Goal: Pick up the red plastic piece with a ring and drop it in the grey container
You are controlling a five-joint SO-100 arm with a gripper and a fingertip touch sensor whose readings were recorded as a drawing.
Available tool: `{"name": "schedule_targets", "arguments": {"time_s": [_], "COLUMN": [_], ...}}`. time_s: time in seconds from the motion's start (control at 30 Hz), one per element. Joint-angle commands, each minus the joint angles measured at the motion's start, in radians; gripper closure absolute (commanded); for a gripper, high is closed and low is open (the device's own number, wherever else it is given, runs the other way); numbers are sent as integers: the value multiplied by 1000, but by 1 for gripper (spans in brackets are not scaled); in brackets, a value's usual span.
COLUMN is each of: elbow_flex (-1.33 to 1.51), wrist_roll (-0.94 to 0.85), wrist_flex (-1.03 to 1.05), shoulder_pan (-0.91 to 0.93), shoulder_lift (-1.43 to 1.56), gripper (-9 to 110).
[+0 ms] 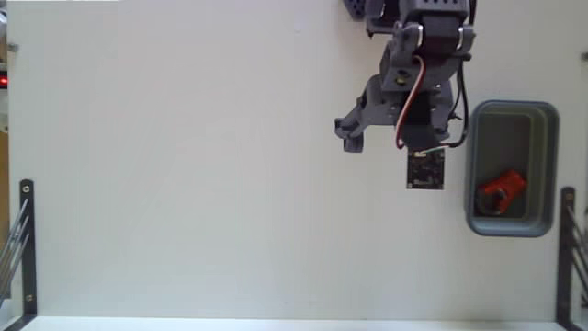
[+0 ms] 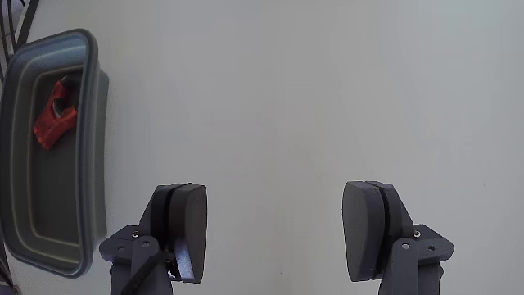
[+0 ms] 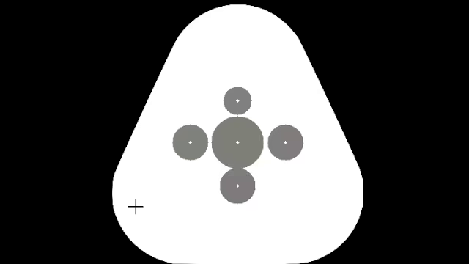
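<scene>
Red-orange plastic piece with a ring (image 2: 54, 115) lay inside the grey rounded-rectangular plastic tub (image 2: 96, 164), at 10 o'clock of the grey two-finger gripper (image 2: 274, 231), whose fingers stood wide apart, empty, in the wrist view

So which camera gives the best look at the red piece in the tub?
The wrist view: the red plastic piece lies unobstructed inside the grey container, its elongated shape clear. The fixed view also shows it in the container, but smaller and blurrier.
</scene>
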Motion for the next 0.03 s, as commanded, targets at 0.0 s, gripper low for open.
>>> {"name": "schedule_targets", "arguments": {"time_s": [0.0], "elbow_flex": [4], "wrist_roll": [5], "wrist_flex": [2], "shoulder_pan": [8], "shoulder_lift": [38], "gripper": [-9]}}
